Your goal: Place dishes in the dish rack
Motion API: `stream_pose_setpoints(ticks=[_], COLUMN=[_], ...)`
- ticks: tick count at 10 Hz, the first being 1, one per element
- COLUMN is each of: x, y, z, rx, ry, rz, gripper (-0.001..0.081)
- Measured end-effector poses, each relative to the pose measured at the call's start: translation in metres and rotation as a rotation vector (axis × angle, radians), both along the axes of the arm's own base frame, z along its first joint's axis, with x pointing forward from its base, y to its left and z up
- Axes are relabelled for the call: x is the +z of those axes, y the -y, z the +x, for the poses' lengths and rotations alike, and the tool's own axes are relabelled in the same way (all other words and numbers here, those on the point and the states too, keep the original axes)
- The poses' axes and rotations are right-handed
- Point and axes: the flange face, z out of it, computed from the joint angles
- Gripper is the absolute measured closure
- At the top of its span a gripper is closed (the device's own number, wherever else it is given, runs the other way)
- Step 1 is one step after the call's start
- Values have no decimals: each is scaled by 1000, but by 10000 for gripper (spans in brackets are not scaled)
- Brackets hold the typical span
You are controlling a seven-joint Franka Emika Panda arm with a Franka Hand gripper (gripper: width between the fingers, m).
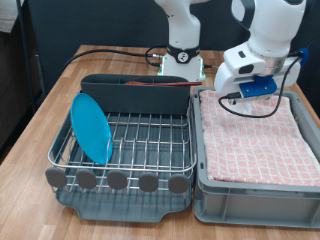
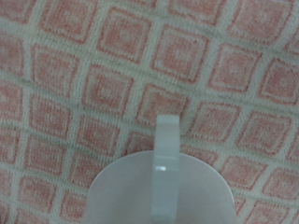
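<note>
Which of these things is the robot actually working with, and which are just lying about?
Part of the job:
blue plate, standing in the rack
dish rack
white mug, close under the camera
gripper

Just lying about:
grey tub
pink checked cloth
wooden table

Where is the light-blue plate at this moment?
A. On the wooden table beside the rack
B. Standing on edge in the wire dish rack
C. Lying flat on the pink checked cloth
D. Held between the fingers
B: the light-blue plate stands on edge in the dish rack, at the exterior view's left.
</note>
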Motion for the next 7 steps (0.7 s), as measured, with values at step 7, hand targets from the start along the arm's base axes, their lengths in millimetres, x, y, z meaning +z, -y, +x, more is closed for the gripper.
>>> stream_pose_setpoints(ticks=[7], x=[-16], y=[-1], z=[1], rx=[-5], ry=[-22], rz=[25], gripper=[4])
